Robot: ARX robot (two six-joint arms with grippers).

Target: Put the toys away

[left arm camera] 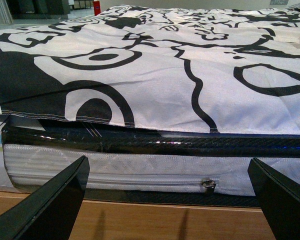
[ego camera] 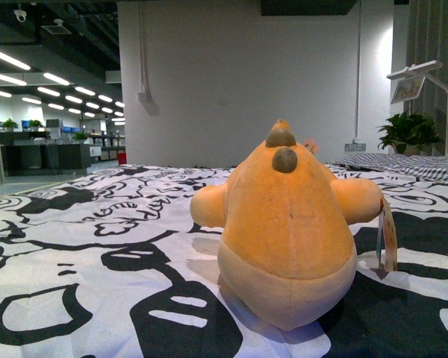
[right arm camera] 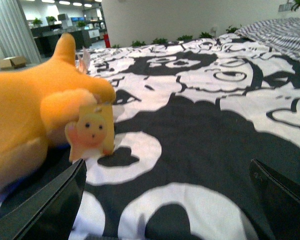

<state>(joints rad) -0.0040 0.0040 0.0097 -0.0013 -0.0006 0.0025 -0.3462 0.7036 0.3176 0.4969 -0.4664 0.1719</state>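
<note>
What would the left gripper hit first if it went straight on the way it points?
The left gripper would probably meet the white quilted mattress side below the black-and-white patterned bedspread; depth is unclear.

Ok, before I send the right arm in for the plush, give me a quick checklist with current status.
1. Plush toy found: ok, lying on the bed cover.
2. Right gripper open and empty: ok.
3. Right gripper centred on the toy: not ok, the toy lies beside the gap.
4. Left gripper open and empty: ok, but it faces the mattress side.
5. Drop-off spot: cannot tell.
</note>
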